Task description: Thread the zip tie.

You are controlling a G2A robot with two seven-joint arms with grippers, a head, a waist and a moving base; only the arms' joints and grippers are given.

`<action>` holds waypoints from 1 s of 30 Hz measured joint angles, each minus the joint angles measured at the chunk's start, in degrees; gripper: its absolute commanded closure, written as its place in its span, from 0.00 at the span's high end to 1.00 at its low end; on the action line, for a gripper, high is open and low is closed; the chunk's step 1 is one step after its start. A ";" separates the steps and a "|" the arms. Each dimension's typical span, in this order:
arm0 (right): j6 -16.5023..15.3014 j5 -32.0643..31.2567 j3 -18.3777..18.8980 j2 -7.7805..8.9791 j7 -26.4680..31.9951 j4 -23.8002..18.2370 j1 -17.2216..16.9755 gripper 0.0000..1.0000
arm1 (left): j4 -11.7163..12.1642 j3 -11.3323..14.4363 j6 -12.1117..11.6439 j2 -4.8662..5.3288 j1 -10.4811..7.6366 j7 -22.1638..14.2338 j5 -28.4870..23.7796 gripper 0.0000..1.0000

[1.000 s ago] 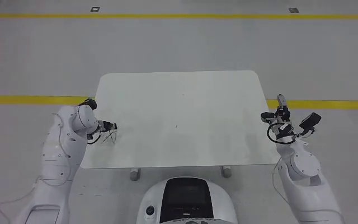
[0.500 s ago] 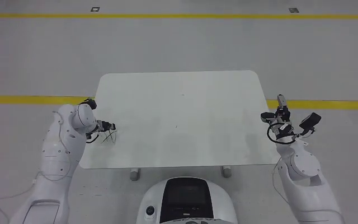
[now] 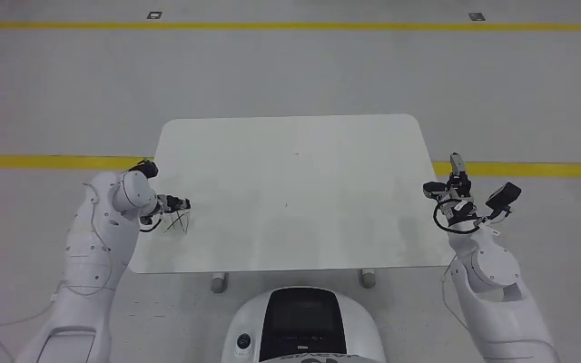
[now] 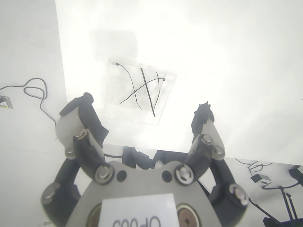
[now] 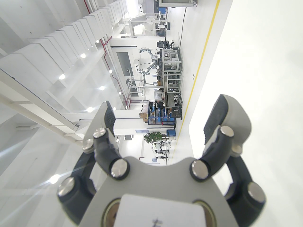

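Note:
Several thin black zip ties (image 4: pixel 142 88) lie crossed in a shallow clear tray (image 4: pixel 165 113) near the left front corner of the white table (image 3: pixel 290 191). From above, the zip ties (image 3: pixel 179 220) are dark lines just on the near side of my left gripper (image 3: pixel 184 204). That left gripper (image 4: pixel 146 105) hovers open by the tray, holding nothing. My right gripper (image 3: pixel 457 165) hangs off the table's right edge, level with its middle. In its own wrist view the right gripper (image 5: pixel 163 114) is open and empty, aimed past the table edge toward the room.
The table's (image 5: pixel 267 55) rounded edge runs beside the right gripper. A yellow floor line (image 3: pixel 54 161) passes behind the table. Loose cables (image 4: pixel 37 90) lie on the floor left of the table.
The left arm's elbow has shifted slightly; its gripper stays by the tray. The right arm has not moved.

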 measured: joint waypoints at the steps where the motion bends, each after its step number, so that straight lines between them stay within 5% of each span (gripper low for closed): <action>1: 0.00 0.00 0.00 0.00 0.00 0.00 0.00 1.00 | -0.36 0.01 0.15 0.06 0.20 -0.10 0.21 1.00; 2: 0.00 0.00 0.00 0.00 0.00 0.00 0.00 1.00 | -0.77 -0.01 0.31 0.13 0.43 -0.17 0.35 0.71; 5: 0.00 0.00 0.00 0.00 0.00 0.00 0.00 1.00 | -1.48 -0.08 0.67 0.31 0.97 -0.06 0.84 0.46; 14: 0.00 0.00 0.00 0.00 0.00 0.00 0.00 1.00 | -3.01 -0.54 1.10 0.67 2.03 0.75 0.19 0.38; 30: 0.00 0.00 0.00 0.00 0.00 0.00 0.00 1.00 | 0.68 0.77 2.08 0.67 0.46 4.06 -1.78 0.22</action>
